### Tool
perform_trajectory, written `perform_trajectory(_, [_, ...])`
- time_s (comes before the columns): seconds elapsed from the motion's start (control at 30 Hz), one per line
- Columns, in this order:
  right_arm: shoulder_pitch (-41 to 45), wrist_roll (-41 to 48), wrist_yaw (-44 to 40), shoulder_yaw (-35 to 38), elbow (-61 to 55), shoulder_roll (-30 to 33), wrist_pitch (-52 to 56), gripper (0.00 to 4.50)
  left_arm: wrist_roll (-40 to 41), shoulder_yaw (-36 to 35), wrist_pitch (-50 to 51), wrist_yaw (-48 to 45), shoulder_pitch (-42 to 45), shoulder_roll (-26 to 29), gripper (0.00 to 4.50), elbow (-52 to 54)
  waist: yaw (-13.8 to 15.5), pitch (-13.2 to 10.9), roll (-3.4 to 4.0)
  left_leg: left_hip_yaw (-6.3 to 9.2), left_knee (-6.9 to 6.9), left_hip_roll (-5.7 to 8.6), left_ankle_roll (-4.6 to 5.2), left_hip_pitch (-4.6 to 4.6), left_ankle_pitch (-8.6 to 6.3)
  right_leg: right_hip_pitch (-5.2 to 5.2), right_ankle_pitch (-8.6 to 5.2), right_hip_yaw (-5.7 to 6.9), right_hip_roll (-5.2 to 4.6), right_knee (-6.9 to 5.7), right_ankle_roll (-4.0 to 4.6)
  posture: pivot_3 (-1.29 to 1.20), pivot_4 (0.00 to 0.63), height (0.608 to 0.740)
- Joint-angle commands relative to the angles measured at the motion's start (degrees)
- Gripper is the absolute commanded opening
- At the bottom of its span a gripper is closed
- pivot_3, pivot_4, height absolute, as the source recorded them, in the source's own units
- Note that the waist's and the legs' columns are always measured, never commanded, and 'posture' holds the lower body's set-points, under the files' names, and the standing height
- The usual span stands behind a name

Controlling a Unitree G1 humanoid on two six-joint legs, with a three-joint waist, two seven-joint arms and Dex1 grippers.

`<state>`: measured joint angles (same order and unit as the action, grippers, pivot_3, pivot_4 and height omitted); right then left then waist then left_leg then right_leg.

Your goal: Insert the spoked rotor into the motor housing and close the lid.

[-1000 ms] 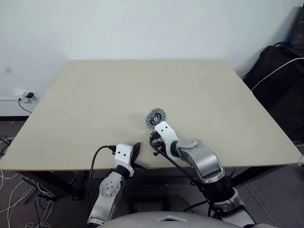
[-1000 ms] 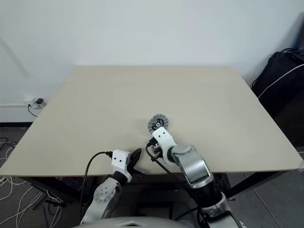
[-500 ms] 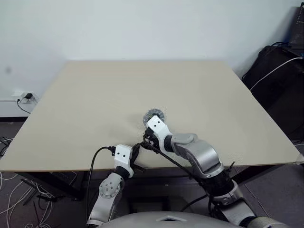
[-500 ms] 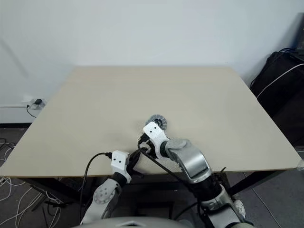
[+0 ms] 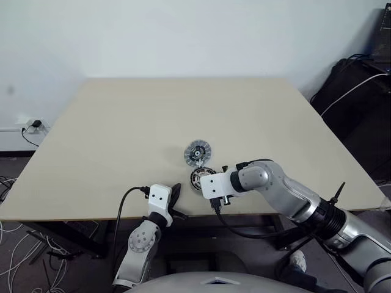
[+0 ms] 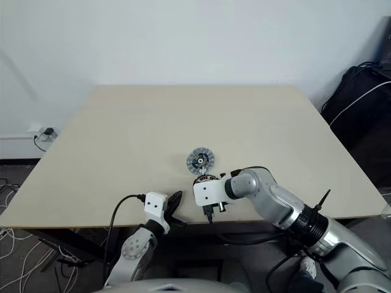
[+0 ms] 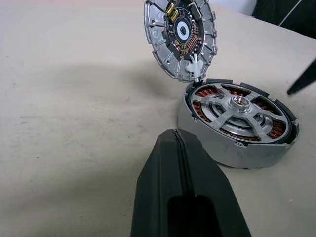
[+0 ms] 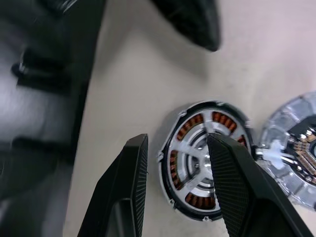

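I've got the shiny silver round motor housing [image 7: 238, 129] sitting on the beige bench [image 5: 122, 122] near its front edge, with the copper-wound spoked rotor [image 7: 239, 109] seated inside it. Just beyond it, touching its far rim, stands the tilted grey disc lid [image 7: 180, 37], off the housing, its circuit face showing. My right gripper [image 8: 177, 187] hangs over the housing, jaws apart and empty. My left gripper [image 7: 177, 148] sits low to the left at the bench's near edge, jaws pressed together, holding nothing.
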<state>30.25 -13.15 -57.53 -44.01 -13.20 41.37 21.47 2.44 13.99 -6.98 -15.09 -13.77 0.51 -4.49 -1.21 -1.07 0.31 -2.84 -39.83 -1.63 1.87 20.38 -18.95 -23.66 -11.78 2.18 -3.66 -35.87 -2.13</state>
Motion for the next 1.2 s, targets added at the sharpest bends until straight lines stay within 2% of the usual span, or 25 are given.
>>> perform_trajectory(0.03, [2.7, -3.51, -2.8, -0.29, 2.78, -0.19, -5.17, 2.01, 0.41, -0.01, -1.42, -0.09, 0.63, -0.55, 0.0, 0.26, 0.13, 0.0, 0.0, 0.0, 0.0, 0.0, 0.0, -0.01, 0.0, 0.01, 0.0, 0.0, 0.0, -0.01, 0.0, 0.0, 0.0, 0.74])
perform_trajectory(0.3, [4.43, -8.98, -5.24, -0.14, 11.77, -2.98, -11.17, 2.01, 0.35, -0.1, -1.73, 0.41, 0.09, -0.99, 0.0, 0.68, 0.58, 0.0, 0.0, -0.01, -0.02, 0.0, 0.0, -0.01, 0.0, 0.02, 0.13, 0.0, 0.0, 0.0, 0.2, 0.0, 0.0, 0.74])
perform_trajectory(0.57, [3.38, -10.9, -7.69, 0.93, 14.72, -3.63, -13.05, 2.01, 0.68, -0.5, -2.18, 1.08, 0.03, -1.45, 0.0, 0.69, 0.57, 0.01, 0.01, -0.02, -0.04, 0.0, 0.0, -0.01, 0.0, 0.03, 0.13, 0.0, 0.0, -0.01, 0.2, 0.0, 0.0, 0.74])
perform_trajectory(0.67, [2.92, -11.56, -8.12, 1.37, 15.0, -3.53, -13.27, 1.43, 0.77, -0.35, -2.2, 1.14, 0.12, -1.55, 0.0, 0.66, 0.58, 0.01, 0.01, -0.01, -0.04, 0.0, 0.0, -0.01, 0.0, 0.03, 0.14, 0.0, 0.0, -0.01, 0.2, 0.0, 0.0, 0.74])
perform_trajectory(0.8, [2.54, -12.21, -8.28, 1.93, 15.29, -3.49, -13.29, 0.14, 0.8, -0.22, -2.16, 1.01, 0.3, -1.63, 0.0, 0.62, 0.58, 0.02, 0.01, -0.01, -0.04, 0.0, -0.01, -0.02, 0.0, 0.06, 0.14, 0.0, 0.0, -0.01, 0.2, 0.0, 0.0, 0.74])
perform_trajectory(1.07, [0.84, -12.7, -7.52, 3.64, 14.8, -4.11, -12.03, 0.09, 0.87, -0.19, -2.02, 0.72, 0.54, -1.48, 0.0, 0.62, 0.57, 0.03, 0.01, -0.03, -0.05, 0.0, -0.01, -0.12, 0.0, 0.15, 0.14, 0.0, 0.0, -0.03, 0.19, 0.0, 0.0, 0.74])
perform_trajectory(1.2, [-2.24, -10.82, -4.49, 7.55, 13.43, -6.9, -6.82, 0.09, 0.84, -0.12, -1.93, 0.63, 0.62, -1.47, 0.0, 0.62, 0.52, 0.08, -0.06, -0.03, -0.06, -0.01, -0.01, -0.17, 0.0, 0.2, 0.14, 0.0, 0.0, -0.04, 0.19, 0.0, 0.0, 0.74])
